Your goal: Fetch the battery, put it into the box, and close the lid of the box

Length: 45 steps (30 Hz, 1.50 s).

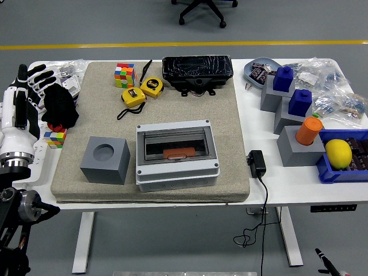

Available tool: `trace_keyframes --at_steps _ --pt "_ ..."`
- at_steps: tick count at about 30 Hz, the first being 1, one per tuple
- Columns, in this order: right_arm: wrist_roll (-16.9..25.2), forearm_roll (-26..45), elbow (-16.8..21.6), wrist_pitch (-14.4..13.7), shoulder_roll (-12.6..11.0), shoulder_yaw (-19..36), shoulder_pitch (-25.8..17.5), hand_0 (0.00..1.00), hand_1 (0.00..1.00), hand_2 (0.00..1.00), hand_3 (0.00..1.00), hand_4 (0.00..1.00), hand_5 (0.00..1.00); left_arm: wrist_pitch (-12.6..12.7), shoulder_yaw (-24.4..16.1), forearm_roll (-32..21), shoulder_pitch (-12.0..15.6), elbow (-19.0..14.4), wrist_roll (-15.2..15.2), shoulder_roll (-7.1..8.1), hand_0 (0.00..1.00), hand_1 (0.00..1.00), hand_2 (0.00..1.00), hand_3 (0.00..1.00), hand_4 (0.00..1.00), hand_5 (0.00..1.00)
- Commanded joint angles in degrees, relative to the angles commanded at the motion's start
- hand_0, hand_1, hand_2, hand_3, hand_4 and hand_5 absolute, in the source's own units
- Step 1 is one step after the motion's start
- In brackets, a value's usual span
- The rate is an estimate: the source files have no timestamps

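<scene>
The grey box [177,173] stands near the front of the beige mat [218,115], its clear lid [175,142] lying flat and down. Through the lid I see an orange battery [178,153] inside the box. My left hand [30,83], white with black joints, hovers at the table's far left edge beside a black cloth [59,106], well away from the box. Its fingers are spread and hold nothing. Of my right arm only the gripper's tip shows, at the bottom right corner.
A grey block with a round hole [105,160] sits left of the box. Two yellow tape measures [142,91], a colour cube [124,75] and a black case [197,71] lie behind it. Grey blocks with blue and orange pegs [299,121], a lemon [338,153] and a charger [256,163] are at the right.
</scene>
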Motion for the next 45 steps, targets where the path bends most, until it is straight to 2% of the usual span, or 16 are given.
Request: trace_keyframes --at_steps 45 --pt "0.0 0.0 0.0 0.0 0.1 -0.1 0.1 0.931 0.790 0.739 0.781 0.998 0.998 0.3 -0.2 0.9 -0.1 0.0 0.1 0.05 0.680 0.663 0.642 0.657 0.998 0.839"
